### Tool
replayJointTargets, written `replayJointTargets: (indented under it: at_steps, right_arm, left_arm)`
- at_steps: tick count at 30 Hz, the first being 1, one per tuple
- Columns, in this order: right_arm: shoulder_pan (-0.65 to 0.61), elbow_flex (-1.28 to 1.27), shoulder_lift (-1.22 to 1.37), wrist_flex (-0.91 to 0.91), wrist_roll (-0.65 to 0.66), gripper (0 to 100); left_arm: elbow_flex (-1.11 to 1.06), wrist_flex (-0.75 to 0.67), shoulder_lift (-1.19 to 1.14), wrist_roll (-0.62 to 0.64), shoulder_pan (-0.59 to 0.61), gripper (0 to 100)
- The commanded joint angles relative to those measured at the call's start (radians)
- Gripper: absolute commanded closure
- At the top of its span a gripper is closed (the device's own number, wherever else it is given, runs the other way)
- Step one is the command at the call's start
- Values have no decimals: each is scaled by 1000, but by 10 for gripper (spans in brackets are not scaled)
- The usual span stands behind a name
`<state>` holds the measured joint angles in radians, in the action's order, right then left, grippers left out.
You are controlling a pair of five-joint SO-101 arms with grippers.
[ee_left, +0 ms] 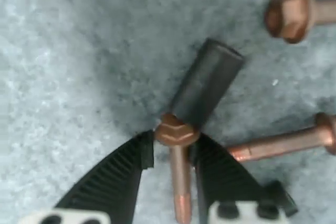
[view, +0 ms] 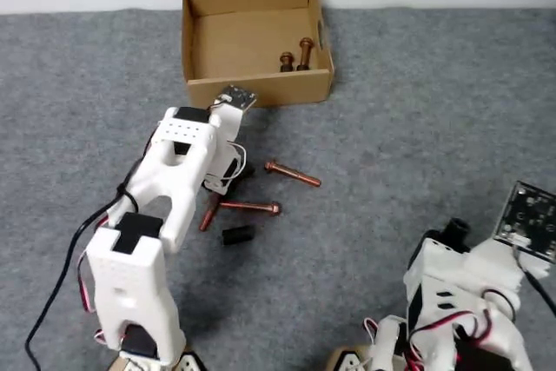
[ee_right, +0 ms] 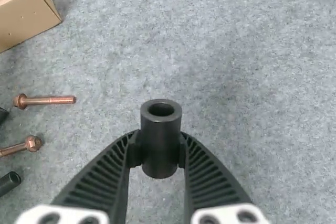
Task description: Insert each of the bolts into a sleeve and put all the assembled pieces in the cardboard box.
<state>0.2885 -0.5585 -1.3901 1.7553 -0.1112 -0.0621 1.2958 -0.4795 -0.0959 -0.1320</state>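
Copper shank sits between the fingers of my left gripper (ee_left: 174, 149), which is closing on a bolt (ee_left: 179, 174) just behind its hex head. That grip will leave both ends free, and I judge the threaded tip is the end that must enter a bore. The head touches one end of a loose sleeve (ee_left: 208, 84) lying on the grey carpet (ee_left: 63, 51). My right gripper (ee_right: 159, 150) is clamped on a second sleeve (ee_right: 160, 135), held with its open bore toward the wrist camera, presumably offered as the socket for a bolt. One spare bolt (view: 293, 174) and another spare bolt (view: 250, 207) lie near the left arm. Farther off, the cardboard box (view: 287, 86) holds two assembled pieces (view: 295, 54) standing in its corner.
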Motion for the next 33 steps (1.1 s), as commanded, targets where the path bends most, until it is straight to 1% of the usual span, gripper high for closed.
replayJointTargets:
  at_steps: [1,2,3,7,11,15,18,24,28,33]
  right_arm:
    - [10,6,1,36,12,991]
    - [10,6,1,36,12,991]
    - [10,6,1,36,12,991]
    - [8,6,1,35,12,991]
    - [-7,8,2,35,12,991]
    - [-114,8,-5,35,2,991]
    - [-183,8,-5,35,-38,991]
    - [-289,8,-7,36,-81,991]
    - [-340,6,-7,31,-103,991]
    - [-357,-48,-7,-25,-97,991]
  left_arm:
    - [30,-12,-5,17,-8,985]
    - [30,-11,-2,17,-9,1000]
    - [28,-2,2,17,-9,992]
    - [68,109,18,15,-20,996]
    - [87,186,127,20,-34,996]
    - [85,245,276,20,-37,996]
    - [85,307,394,25,-61,996]
    - [84,457,598,173,-92,995]
    - [4,430,767,242,-91,996]
    - [-209,262,1039,341,-87,996]
